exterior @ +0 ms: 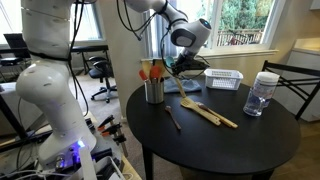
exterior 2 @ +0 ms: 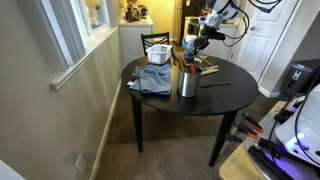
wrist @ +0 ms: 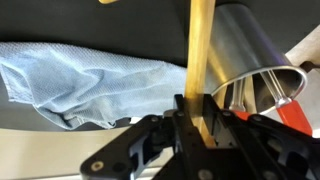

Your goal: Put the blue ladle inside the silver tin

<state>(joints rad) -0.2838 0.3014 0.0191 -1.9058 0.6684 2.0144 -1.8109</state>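
My gripper [wrist: 195,105] is shut on a pale slim handle [wrist: 198,50] that runs up out of the wrist view. In an exterior view a small blue head [exterior 2: 190,45] shows beside the gripper [exterior 2: 202,38], so this is the blue ladle. The silver tin [wrist: 250,60] stands upright right beside the handle, with orange-red utensils [wrist: 296,112] in it. In both exterior views the tin [exterior: 154,90] [exterior 2: 187,82] stands on the round black table [exterior: 215,140], and the gripper [exterior: 185,62] hovers above and to the right of it in the first.
Two pale wooden spatulas [exterior: 210,110] and a thin dark-handled utensil [exterior: 172,118] lie on the table. A white slatted basket [exterior: 224,79] and a clear jar [exterior: 262,95] stand further back. A blue cloth [exterior 2: 152,78] lies near the table's edge. A chair [exterior: 292,85] stands beside it.
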